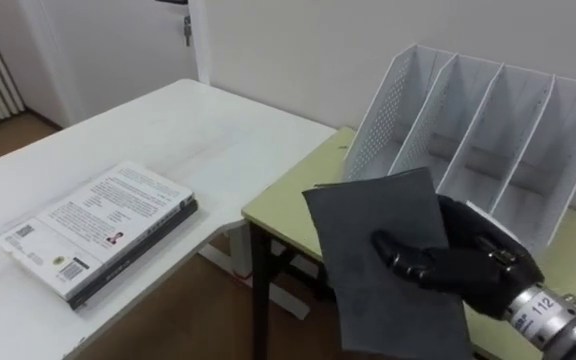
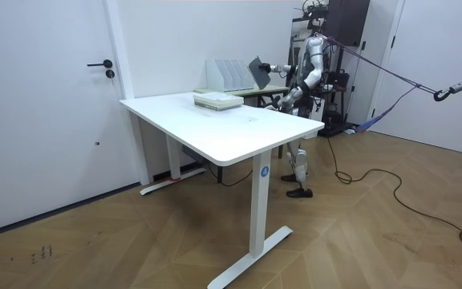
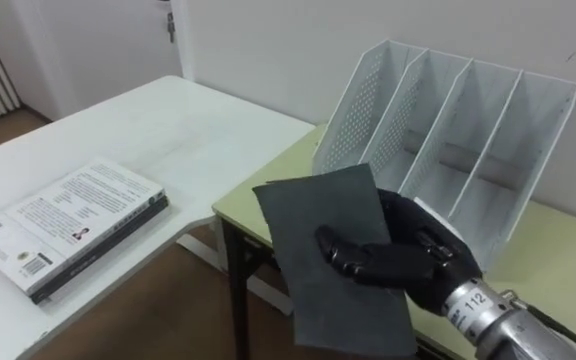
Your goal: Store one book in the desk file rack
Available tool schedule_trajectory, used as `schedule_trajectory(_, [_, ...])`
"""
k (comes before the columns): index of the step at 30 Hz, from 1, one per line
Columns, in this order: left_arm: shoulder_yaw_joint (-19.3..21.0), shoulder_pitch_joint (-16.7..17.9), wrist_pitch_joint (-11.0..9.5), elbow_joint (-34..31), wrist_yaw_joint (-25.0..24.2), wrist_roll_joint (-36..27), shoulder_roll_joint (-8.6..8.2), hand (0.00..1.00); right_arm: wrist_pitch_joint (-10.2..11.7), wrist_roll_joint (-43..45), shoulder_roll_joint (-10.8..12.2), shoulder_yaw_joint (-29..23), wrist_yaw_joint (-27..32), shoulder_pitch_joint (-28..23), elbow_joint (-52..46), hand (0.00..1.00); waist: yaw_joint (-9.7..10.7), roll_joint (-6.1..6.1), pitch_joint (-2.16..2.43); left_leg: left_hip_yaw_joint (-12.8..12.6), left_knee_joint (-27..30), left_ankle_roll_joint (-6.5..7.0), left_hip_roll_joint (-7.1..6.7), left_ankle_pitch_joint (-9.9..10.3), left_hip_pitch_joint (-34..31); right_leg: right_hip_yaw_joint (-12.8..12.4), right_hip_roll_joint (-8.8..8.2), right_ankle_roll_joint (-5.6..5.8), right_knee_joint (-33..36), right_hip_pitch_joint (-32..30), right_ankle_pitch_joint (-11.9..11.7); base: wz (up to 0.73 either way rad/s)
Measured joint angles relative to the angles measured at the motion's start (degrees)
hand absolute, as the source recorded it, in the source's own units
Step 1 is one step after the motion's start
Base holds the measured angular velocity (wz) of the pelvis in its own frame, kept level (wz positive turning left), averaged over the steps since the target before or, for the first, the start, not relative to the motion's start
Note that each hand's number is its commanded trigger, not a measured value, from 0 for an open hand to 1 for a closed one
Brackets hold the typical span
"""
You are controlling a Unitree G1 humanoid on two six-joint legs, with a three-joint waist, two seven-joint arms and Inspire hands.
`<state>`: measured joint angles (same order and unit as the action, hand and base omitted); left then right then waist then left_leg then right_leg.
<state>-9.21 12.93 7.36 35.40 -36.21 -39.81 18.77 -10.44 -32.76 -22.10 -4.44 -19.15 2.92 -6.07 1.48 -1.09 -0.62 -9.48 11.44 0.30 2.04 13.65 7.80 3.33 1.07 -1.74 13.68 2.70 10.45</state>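
My right hand is shut on a thin dark grey book, held upright and tilted with its cover toward me. The book hangs over the near edge of a yellow-green desk, just in front of the white mesh file rack. The rack stands on that desk against the wall, and its several upright slots look empty. The book's top edge is close to the rack's leftmost slots, apart from them. In the room view I stand at the desk with the book raised beside the rack. My left hand hangs low by my waist.
A white table stands to my left, with a stack of books lying flat near its front edge. The table and the desk meet edge to edge. A door and the wall are behind.
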Motion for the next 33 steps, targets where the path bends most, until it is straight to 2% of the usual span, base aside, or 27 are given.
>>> schedule_trajectory(4, [0.18,0.39,-1.26,4.17,1.05,0.51,-0.65,0.00,1.02,4.49,0.14,-1.41,7.13,1.02,-6.02,1.00,-0.28,-0.16,-0.09,0.01,-0.18,0.00,-0.02,0.00,-0.24,-0.27,0.07,-0.03,-0.13,-0.93,0.04,-0.05])
schedule_trajectory(5, [0.51,0.22,-2.19,6.79,1.45,1.37,-1.38,0.00,1.29,6.73,0.19,-1.41,8.69,2.52,-7.01,1.00,-0.37,-0.07,-0.07,0.00,-0.18,0.00,-0.02,0.00,-0.23,-0.34,0.08,-0.02,-0.22,-0.84,0.04,0.00])
schedule_trajectory(6, [0.99,0.23,-2.73,9.03,2.20,1.93,-2.19,0.00,2.52,7.76,0.20,-1.44,10.76,3.91,-7.14,1.00,-0.29,-0.06,-0.06,-0.01,-0.18,0.00,-0.04,0.00,-0.22,-0.35,0.07,-0.01,-0.34,-0.79,0.03,0.00])
schedule_trajectory(9, [1.21,0.51,-3.98,13.60,3.49,3.49,-3.44,0.00,4.26,9.83,0.17,-1.87,16.55,6.74,-7.93,1.00,-0.33,-0.30,0.09,-0.03,-0.30,0.00,-0.06,0.00,-0.23,-0.36,0.12,0.00,-0.46,-0.79,0.02,0.00])
schedule_trajectory(12, [1.31,0.64,-5.00,17.85,5.46,4.49,-4.23,0.00,5.04,11.35,0.16,-2.72,21.36,10.67,-7.90,1.00,-0.15,-0.20,0.27,-0.01,-0.35,0.00,0.02,0.00,-0.29,-0.22,0.21,0.01,-1.07,-0.65,-0.28,0.00])
schedule_trajectory(19, [2.74,0.83,-6.50,23.99,7.59,5.31,-4.85,0.00,6.52,15.49,0.15,-4.79,32.16,17.39,-7.61,1.00,-0.57,-0.27,0.46,0.01,-0.57,0.00,0.08,0.00,-0.28,-0.09,0.27,-0.01,-1.09,-0.61,-0.40,0.01])
schedule_trajectory(21, [3.30,1.07,-6.82,25.38,9.31,7.01,-4.88,0.00,8.39,16.70,0.07,-5.34,36.78,19.83,-4.35,1.00,-0.92,-0.51,0.61,0.29,-0.56,0.00,0.10,0.00,-0.16,-0.08,0.29,-0.04,-1.03,-0.48,-0.44,0.00])
schedule_trajectory(26, [3.53,0.43,-7.57,27.75,11.36,7.96,-5.13,0.00,8.56,21.90,-0.32,-6.16,45.55,23.19,1.33,1.00,-1.34,-0.90,0.75,0.28,-0.46,0.00,0.10,0.00,-0.39,0.12,0.27,-0.04,-1.02,-0.49,-0.45,0.03])
schedule_trajectory(31, [3.63,0.22,-7.78,28.53,12.36,7.94,-5.23,0.00,8.57,22.10,-1.31,-6.38,51.45,23.49,2.48,1.00,-1.79,-0.95,0.76,0.30,-0.44,0.00,0.08,0.00,-0.61,0.10,0.29,-0.03,-1.06,-0.66,-0.44,0.00])
schedule_trajectory(33, [3.67,0.13,-7.80,28.60,12.93,7.97,-5.23,0.00,8.57,22.10,-1.89,-6.38,54.16,25.11,3.93,1.00,-1.86,-0.94,0.77,0.30,-0.44,0.00,0.07,0.00,-0.73,0.10,0.29,-0.03,-1.06,-0.77,-0.44,0.00])
